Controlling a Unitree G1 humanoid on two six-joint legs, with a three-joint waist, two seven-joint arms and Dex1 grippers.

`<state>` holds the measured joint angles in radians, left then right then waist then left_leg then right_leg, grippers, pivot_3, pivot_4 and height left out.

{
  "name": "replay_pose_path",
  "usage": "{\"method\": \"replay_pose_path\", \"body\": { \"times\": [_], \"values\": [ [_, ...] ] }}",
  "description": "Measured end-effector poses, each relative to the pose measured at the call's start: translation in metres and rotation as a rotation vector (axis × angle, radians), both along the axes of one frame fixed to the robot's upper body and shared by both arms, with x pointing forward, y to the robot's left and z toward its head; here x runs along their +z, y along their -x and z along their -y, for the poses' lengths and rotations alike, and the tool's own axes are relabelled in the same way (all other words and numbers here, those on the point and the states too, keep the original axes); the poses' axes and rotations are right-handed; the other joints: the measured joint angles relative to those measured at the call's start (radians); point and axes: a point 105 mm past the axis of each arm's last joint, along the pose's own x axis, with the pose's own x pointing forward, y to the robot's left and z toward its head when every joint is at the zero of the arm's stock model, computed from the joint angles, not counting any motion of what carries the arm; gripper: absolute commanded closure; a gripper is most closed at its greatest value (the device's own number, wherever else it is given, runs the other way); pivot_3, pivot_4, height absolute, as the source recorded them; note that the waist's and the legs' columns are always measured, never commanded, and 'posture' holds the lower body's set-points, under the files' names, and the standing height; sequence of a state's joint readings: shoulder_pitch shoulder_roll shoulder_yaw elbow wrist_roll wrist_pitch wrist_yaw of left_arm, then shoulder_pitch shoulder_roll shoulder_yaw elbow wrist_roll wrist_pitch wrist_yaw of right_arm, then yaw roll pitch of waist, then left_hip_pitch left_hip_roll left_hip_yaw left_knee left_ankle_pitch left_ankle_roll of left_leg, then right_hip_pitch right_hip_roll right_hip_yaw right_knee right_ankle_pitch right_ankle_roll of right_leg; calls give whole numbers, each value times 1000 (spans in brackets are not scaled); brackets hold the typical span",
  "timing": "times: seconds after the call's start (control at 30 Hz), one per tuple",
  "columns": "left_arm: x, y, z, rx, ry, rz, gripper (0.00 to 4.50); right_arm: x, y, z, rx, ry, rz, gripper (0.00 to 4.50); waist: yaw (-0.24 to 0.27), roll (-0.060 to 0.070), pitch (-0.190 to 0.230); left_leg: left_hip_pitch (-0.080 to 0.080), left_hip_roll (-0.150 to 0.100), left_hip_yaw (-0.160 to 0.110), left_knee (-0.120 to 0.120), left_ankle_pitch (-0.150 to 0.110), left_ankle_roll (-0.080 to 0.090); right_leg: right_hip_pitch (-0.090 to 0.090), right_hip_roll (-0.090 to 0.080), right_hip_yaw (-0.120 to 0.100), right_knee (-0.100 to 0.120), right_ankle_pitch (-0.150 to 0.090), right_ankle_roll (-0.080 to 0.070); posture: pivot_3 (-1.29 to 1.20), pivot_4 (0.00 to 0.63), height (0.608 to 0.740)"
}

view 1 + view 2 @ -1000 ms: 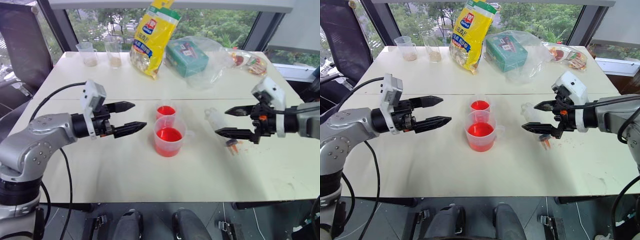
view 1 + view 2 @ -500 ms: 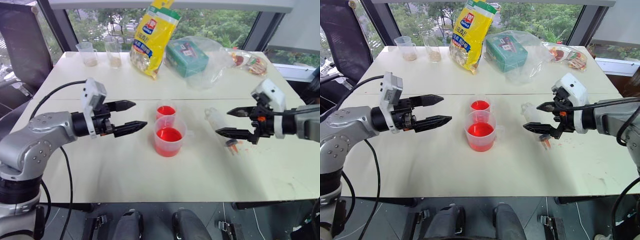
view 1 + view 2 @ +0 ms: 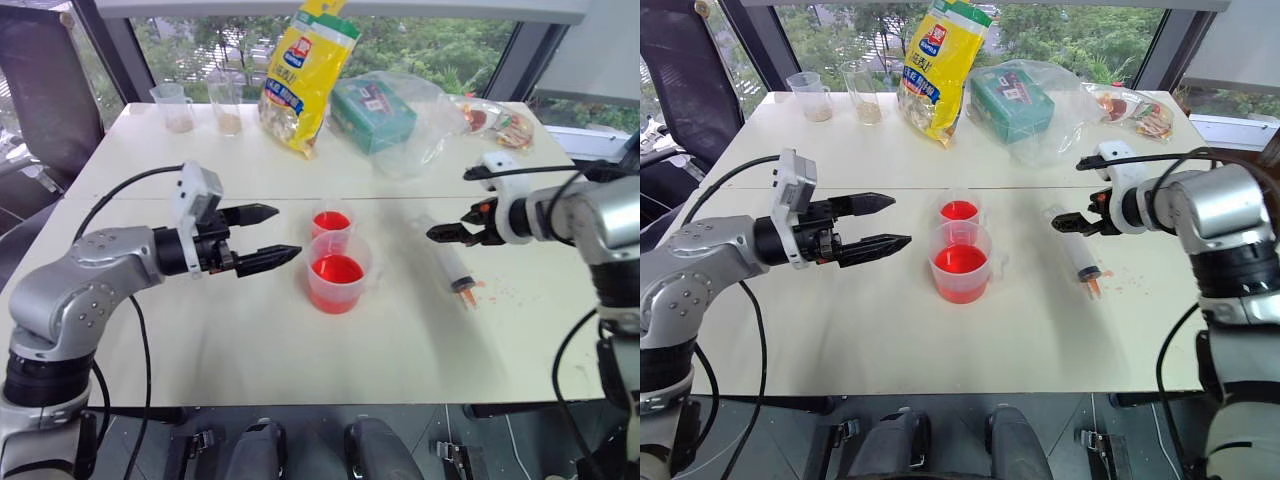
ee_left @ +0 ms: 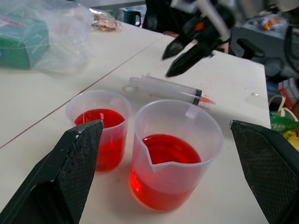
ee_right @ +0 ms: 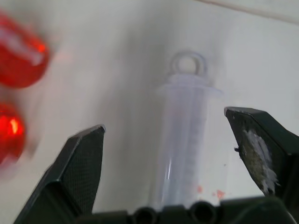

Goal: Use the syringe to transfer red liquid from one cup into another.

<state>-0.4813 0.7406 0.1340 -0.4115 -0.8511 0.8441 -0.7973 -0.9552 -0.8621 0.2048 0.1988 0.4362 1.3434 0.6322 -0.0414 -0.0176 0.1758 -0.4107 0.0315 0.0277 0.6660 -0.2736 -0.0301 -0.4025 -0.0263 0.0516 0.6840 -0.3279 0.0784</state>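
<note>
We judge syringe [image 3: 1077, 252] light, rigid, slick | grip mid-barrel | right gripper [image 3: 1072, 222] fingers apart above it | left gripper [image 3: 878, 222] fingers apart, empty

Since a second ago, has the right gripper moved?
Yes. The right gripper swung toward the table's far side, now open above the syringe and pointing down at it.

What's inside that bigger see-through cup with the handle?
The handled beaker holds red liquid filling its lower part; the upper part is empty. Nothing else sits in it. The syringe lies apart on the table. The liquid is see-through.
</note>
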Motion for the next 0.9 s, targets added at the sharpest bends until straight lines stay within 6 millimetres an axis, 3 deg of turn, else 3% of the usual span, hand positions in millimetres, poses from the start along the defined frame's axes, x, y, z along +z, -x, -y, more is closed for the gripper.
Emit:
{"method": "replay_pose_path", "body": {
  "times": [0.27, 0.6, 0.8, 0.9],
  "values": [
    [-6, 0, -1, 24, -2, -3, 0, -22, -16, -3, -21, 23, -89, 38, 0, 0, 0, -1, 0, 0, 0, 0, 0, -1, 0, 0, 0, 0, 0, 0, 150, 740],
    [-9, 3, 0, 39, 1, 10, 0, -48, -21, -12, 22, 75, -147, 38, -1, 0, 0, -1, 0, 0, 0, 0, 0, -1, 0, 0, 1, 0, 0, 0, 150, 740],
    [-10, 2, -2, 56, 1, 15, 0, -50, -27, -12, 24, 98, -135, 2912, -4, 0, 0, 0, 0, 0, 0, 0, 0, -1, 0, 0, 2, 0, 0, 0, 150, 740],
    [-10, 1, -2, 63, 2, 18, 0, -51, -28, -13, 26, 95, -132, 3057, -5, 0, 0, 0, 0, 0, 0, 0, 0, 0, 0, 0, 2, 0, 0, 0, 150, 740]
  ]
}}
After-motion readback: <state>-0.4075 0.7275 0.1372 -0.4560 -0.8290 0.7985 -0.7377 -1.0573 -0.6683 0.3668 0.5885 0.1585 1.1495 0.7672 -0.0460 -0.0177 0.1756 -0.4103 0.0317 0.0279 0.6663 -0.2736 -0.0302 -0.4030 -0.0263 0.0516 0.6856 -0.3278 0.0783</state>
